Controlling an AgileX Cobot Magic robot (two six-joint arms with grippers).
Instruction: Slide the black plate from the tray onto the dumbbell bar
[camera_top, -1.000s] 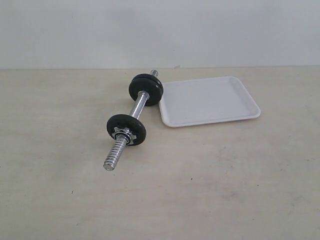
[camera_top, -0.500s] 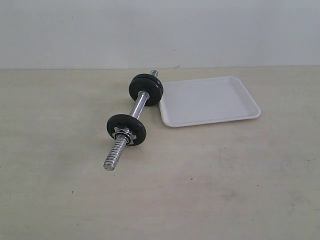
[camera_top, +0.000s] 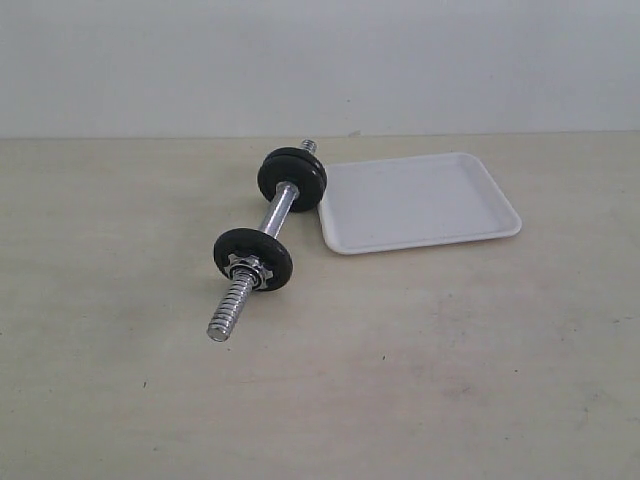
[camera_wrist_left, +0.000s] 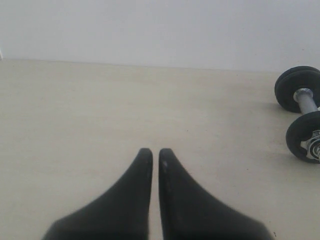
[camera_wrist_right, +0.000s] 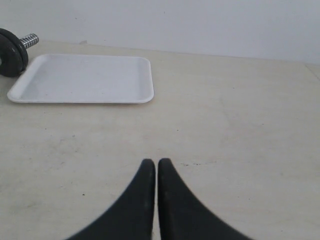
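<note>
The chrome dumbbell bar (camera_top: 277, 212) lies on the table left of the white tray (camera_top: 418, 202), which holds nothing. Black plates sit on the bar: a pair at the far end (camera_top: 292, 179) and one (camera_top: 252, 259) nearer the front, backed by a silver collar nut (camera_top: 247, 268). The left wrist view shows those plates (camera_wrist_left: 298, 89) (camera_wrist_left: 303, 135) off to one side of my left gripper (camera_wrist_left: 155, 152), which is shut and empty. My right gripper (camera_wrist_right: 156, 163) is shut and empty, well short of the tray (camera_wrist_right: 82, 78). Neither gripper appears in the exterior view.
The beige tabletop (camera_top: 420, 360) runs back to a pale wall (camera_top: 320, 60). The bar's near threaded end (camera_top: 228, 308) points toward the front left.
</note>
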